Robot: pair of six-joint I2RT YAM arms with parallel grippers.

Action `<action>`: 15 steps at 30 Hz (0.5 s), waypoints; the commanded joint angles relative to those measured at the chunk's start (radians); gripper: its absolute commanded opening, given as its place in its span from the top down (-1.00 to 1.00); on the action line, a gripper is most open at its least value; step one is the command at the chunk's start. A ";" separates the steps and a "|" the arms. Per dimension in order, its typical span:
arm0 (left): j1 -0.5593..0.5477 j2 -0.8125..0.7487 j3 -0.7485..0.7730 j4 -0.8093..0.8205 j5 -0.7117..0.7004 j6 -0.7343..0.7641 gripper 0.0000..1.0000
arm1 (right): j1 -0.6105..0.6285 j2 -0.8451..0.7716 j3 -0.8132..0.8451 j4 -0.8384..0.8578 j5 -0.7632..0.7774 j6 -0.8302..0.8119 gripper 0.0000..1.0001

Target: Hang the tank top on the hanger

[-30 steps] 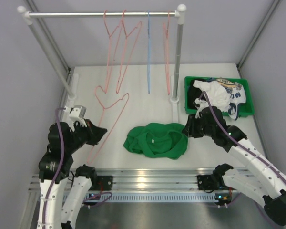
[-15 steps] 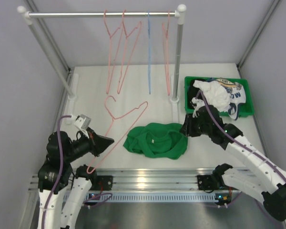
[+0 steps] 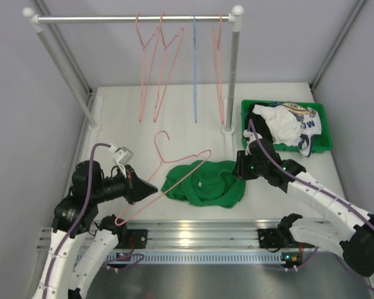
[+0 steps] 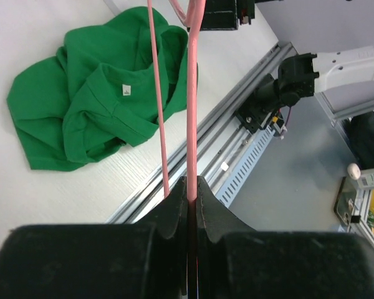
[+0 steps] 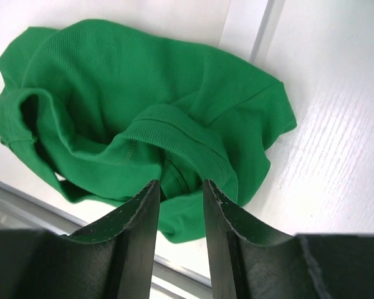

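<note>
Pinching the hanger (image 4: 193,93) is the left hand (image 4: 190,185); right hand (image 5: 181,187) narrowly parted above tank top (image 5: 143,81)

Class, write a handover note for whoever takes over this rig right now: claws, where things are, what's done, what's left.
Left claw: shut on the hanger, held out toward the tank top.
Right claw: open, over the tank top's right edge, gripping nothing.
The tank top lies crumpled on the table.
Done: hanger picked up.
Left: grasp the top, thread it onto the hanger.
</note>
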 commanded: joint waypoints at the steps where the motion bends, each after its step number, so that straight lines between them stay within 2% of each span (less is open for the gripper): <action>1: -0.060 0.061 0.031 0.028 -0.024 0.013 1.00 | 0.022 -0.004 -0.040 0.092 0.038 0.027 0.31; 9: -0.138 0.194 0.105 0.016 -0.073 0.053 1.00 | 0.022 0.006 -0.089 0.146 0.056 0.030 0.31; 15: -0.267 0.274 0.140 -0.005 -0.169 0.069 1.00 | 0.022 0.008 -0.115 0.197 0.047 0.044 0.35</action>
